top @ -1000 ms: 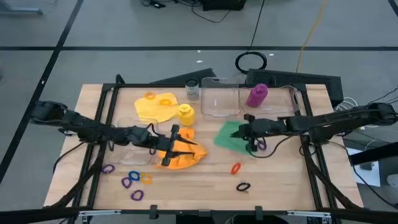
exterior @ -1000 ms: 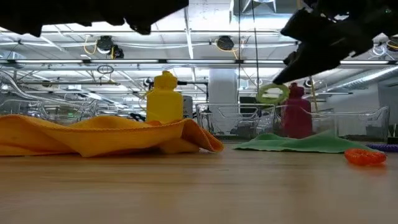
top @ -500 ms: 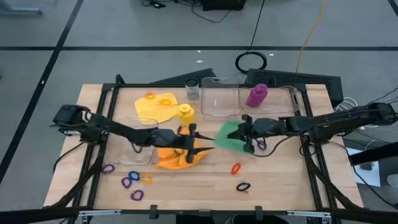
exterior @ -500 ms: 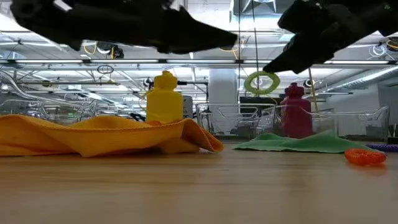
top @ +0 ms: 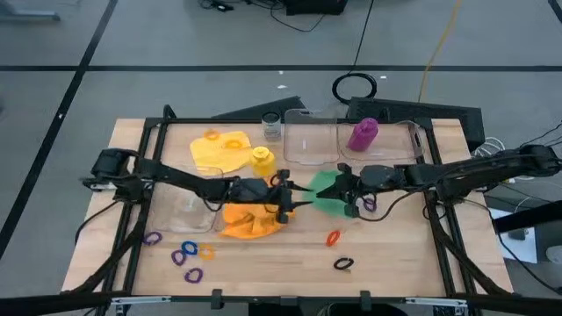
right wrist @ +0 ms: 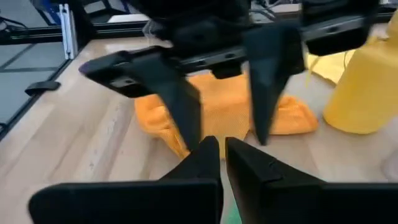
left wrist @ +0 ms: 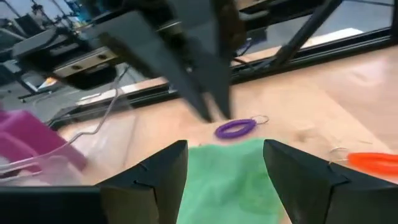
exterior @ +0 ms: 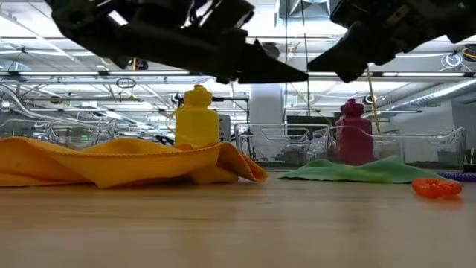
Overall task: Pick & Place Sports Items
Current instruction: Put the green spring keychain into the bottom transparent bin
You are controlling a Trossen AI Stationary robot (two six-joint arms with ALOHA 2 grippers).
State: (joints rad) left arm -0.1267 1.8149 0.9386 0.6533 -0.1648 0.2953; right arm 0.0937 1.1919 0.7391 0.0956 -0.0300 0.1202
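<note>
Two tools: met tip to tip above the green cloth [top: 327,191].
Left tool [top: 294,198]: fingers apart, empty.
Right tool [top: 342,184]: closed, holding nothing visible.
Orange cloth [top: 250,221]: mid-surface [top: 395,263].

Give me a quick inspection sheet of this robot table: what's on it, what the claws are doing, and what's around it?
Surface: wooden table in a black frame.
Job's things: orange cloth, green cloth, yellow cloth; yellow bottle standing; purple bottle in a clear box; rings scattered along the front.
Clutter: another clear box, small glass jar.
Grippers: left gripper open above the green cloth's edge; right gripper shut over the green cloth, facing it.
Cables: black coil and yellow cord on the floor behind.
Surroundings: grey floor; nobody seen.
</note>
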